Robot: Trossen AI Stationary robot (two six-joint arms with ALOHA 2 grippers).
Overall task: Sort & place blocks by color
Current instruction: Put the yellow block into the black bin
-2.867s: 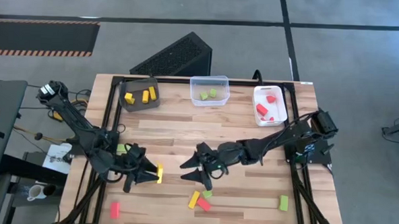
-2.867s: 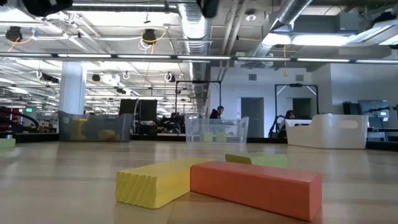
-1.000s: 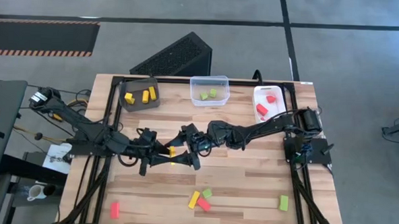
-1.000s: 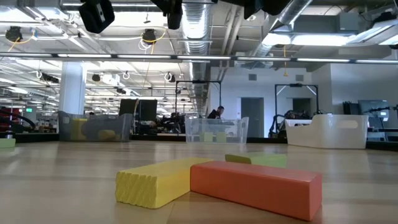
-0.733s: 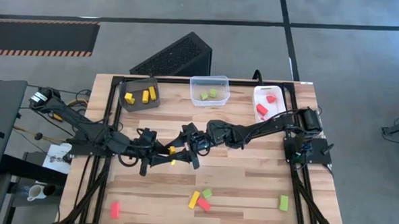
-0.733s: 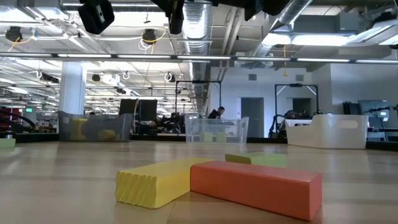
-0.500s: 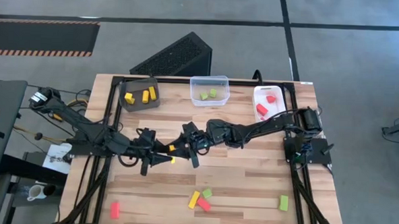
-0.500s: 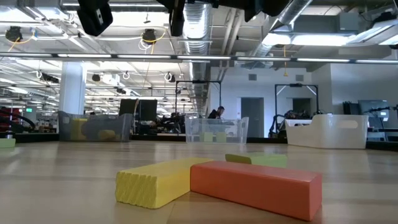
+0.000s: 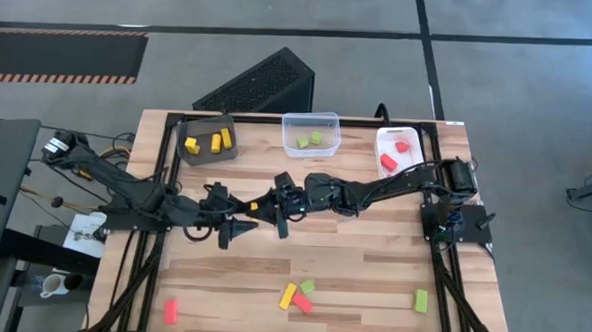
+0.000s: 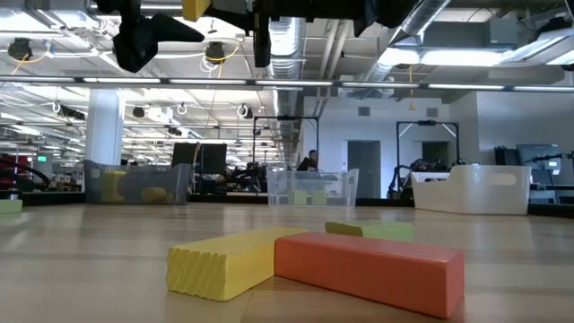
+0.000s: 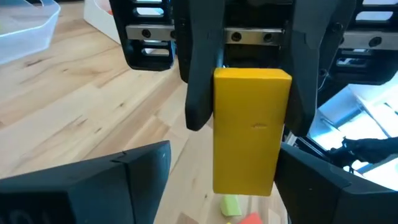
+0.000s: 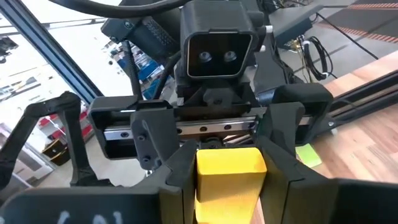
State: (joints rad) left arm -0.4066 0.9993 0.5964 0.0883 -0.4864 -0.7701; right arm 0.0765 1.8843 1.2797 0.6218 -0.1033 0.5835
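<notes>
Above the middle of the table my two grippers meet tip to tip. My right gripper (image 9: 271, 213) is shut on a yellow block (image 9: 255, 207), which also shows in the left wrist view as the yellow block (image 11: 252, 130). My left gripper (image 9: 239, 225) faces it, open. Its fingers (image 11: 140, 180) stand wide on either side of the block and are not seen touching it. On the near part of the table lie a yellow block (image 9: 288, 295), a red block (image 9: 302, 303), a green block (image 9: 308, 286), a second green block (image 9: 420, 301) and a second red block (image 9: 171, 311). My right gripper pinches the yellow block between its two fingers (image 11: 199, 74), which lie on the block's two opposite side faces (image 12: 227, 171). The fingers come roughly level from the table's right. The block is lifted clear of the table.
Along the far edge stand a dark brown bin (image 9: 208, 140) with yellow blocks, a clear bin (image 9: 310, 135) with green blocks and a white bin (image 9: 399, 153) with red blocks. Bare wood lies between the bins and the arms.
Both grippers, tip to tip with the yellow block between them, have shifted a little toward the table's far edge. The yellow block has come into view at the top of the low view.
</notes>
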